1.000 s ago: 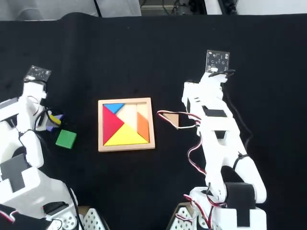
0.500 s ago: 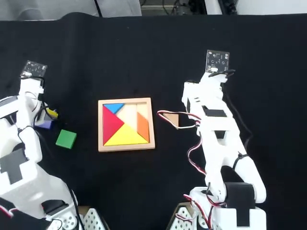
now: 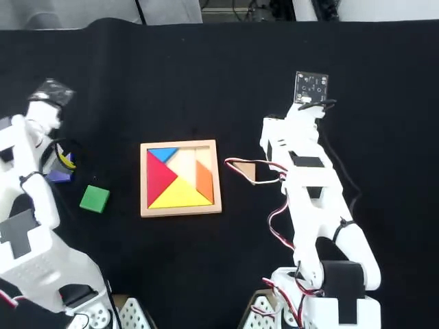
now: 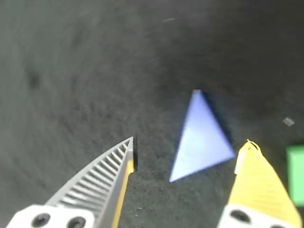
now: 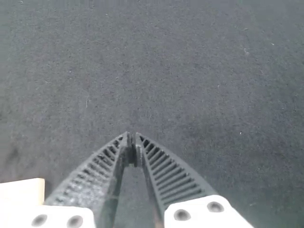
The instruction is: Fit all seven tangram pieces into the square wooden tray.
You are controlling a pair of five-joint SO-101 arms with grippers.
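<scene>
Left claw [image 4: 190, 140] wide open, empty, over pale purple triangular tangram piece [image 4: 202, 137] lying on black bench [image 3: 206, 82]. Right claw [image 5: 131, 140] closed, empty. Green square piece [image 3: 95, 199] beside partly filled square wooden tray [image 3: 181, 211].

The high view looks steeply down from a fixed spot on the black table [image 3: 206, 75], far enough off to take in both arms and the square wooden tray [image 3: 180, 212] between them. Each wrist view looks along its own hand, close onto the table. The left hand [image 4: 190, 141] frames the purple triangle [image 4: 202, 137] and an edge of the green square [image 4: 297, 175], both also seen from above, and past the right hand [image 5: 132, 137] lies a corner of a pale piece [image 5: 21, 187].
</scene>
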